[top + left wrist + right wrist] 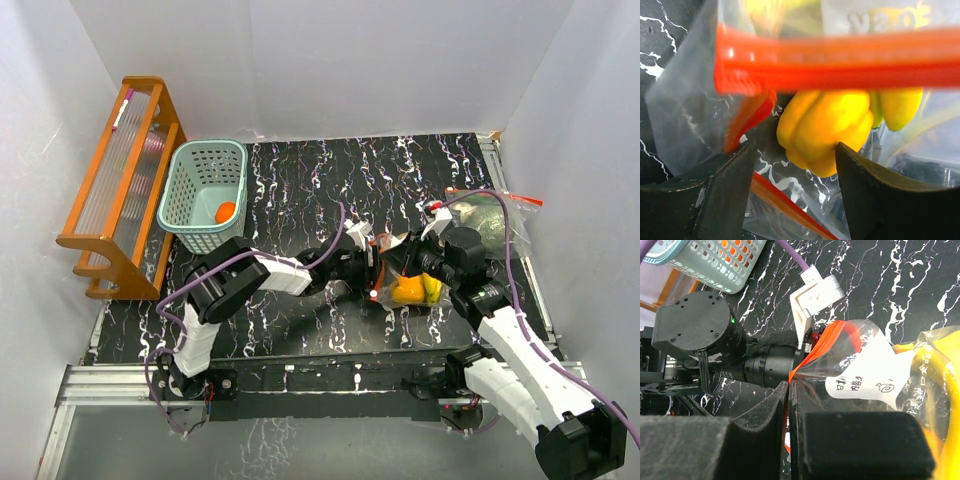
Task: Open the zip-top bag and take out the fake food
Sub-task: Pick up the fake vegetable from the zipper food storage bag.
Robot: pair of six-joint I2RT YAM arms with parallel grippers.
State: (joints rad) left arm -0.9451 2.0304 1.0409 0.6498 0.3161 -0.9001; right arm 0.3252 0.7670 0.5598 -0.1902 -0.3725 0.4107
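A teal slatted basket (200, 238) stands on the black, white-veined table (300, 190) in the upper left of the overhead view. Just left of it, against the white wall (350, 60), leans an orange wooden rack (105, 250) holding clear ribbed panels.

1. We note left arm across black marbled tabletop (300, 190) between teal slatted plastic basket (203, 195) and clear zip-top bag (400, 280).
2. Red-orange zip strip (840, 62) crosses ahead of left gripper (796, 150)'s spread fingers.
3. Second clear plastic bag (498, 215) blocks back-right corner.
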